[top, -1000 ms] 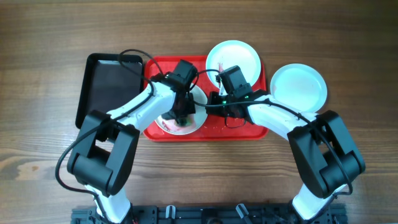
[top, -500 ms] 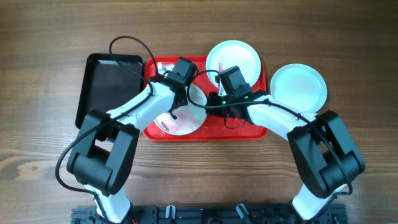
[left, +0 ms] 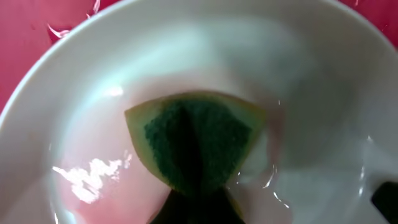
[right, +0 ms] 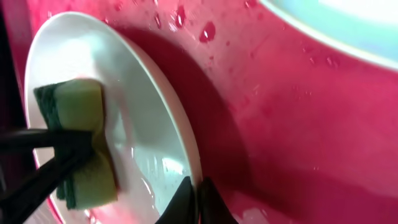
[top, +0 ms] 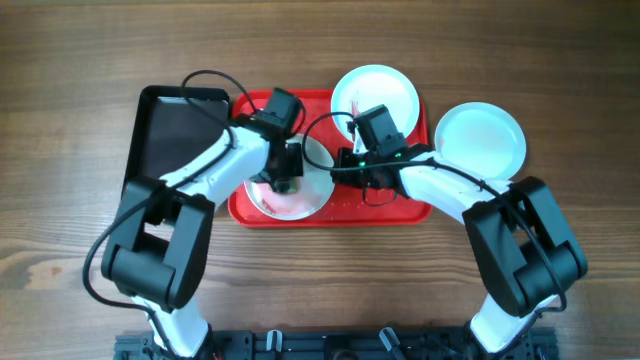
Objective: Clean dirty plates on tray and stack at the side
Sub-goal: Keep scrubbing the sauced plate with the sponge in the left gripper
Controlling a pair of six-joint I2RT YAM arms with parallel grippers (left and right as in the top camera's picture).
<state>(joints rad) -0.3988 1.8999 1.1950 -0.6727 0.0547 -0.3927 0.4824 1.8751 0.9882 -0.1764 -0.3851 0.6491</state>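
**Sponge on the white plate, both tools busy**

Left tool (top: 286, 182) is clamped on a green-and-yellow sponge (left: 196, 143), pressed into the white plate (right: 143, 106) at the left end of the red tray (top: 390, 208). Right tool (right: 194, 190) is pinched tight on that plate's rim. Pinkish wet smears inside it. A second plate (top: 375, 93) overlaps the tray's far edge, and a third plate (top: 480, 135) sits on the table (top: 560, 60) just right of the tray.

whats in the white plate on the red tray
A green-and-yellow sponge, pinched by the left gripper, and pinkish smears. The plate under the sponge is in plain view.
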